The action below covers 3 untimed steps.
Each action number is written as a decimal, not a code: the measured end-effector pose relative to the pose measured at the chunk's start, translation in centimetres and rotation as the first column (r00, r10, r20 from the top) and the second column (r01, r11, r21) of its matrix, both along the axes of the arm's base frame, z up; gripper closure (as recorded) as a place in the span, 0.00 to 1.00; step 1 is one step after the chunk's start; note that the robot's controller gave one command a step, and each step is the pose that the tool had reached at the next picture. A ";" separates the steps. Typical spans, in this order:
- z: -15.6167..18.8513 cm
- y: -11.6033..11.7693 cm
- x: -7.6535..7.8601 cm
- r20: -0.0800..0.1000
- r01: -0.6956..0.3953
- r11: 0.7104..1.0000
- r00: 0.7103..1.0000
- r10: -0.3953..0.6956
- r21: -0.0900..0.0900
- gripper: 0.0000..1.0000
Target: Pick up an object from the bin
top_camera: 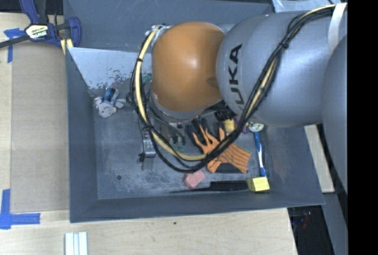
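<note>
The gripper point(147, 149) hangs low over the bin's point(82, 147) bare floor, just up-left of the pink block point(195, 178); open or closed, I cannot tell; an orange ridged piece point(231, 157) and a yellow block point(258, 184) lie right of the pink block.

Grey metal bin point(82, 147), silver arm with orange dome cover point(186, 65) over its end, pink rectangular block point(194, 178), small yellow block point(258, 184), orange ridged piece point(236, 156) beside them.

Much of bin point(80, 147) and orange ridged thing point(235, 157), behind arm point(283, 71).
</note>
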State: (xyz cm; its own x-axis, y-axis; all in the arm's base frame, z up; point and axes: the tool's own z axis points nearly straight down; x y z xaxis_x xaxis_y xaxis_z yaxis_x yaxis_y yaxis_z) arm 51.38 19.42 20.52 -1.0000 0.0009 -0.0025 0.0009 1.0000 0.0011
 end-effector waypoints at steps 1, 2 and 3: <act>-7.0 2.0 5.5 0.011 -0.049 0.999 0.999 0.049 0.003 0.00; -5.8 2.9 9.6 0.011 0.083 0.997 0.997 -0.083 0.005 0.00; -8.0 4.4 11.1 0.014 -0.167 0.986 0.986 0.167 0.002 0.00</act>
State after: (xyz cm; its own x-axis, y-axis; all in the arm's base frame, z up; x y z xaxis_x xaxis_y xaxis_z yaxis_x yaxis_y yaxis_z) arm 62.44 23.80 12.49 -0.9860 -0.1661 -0.0161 -0.1662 0.9861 0.0032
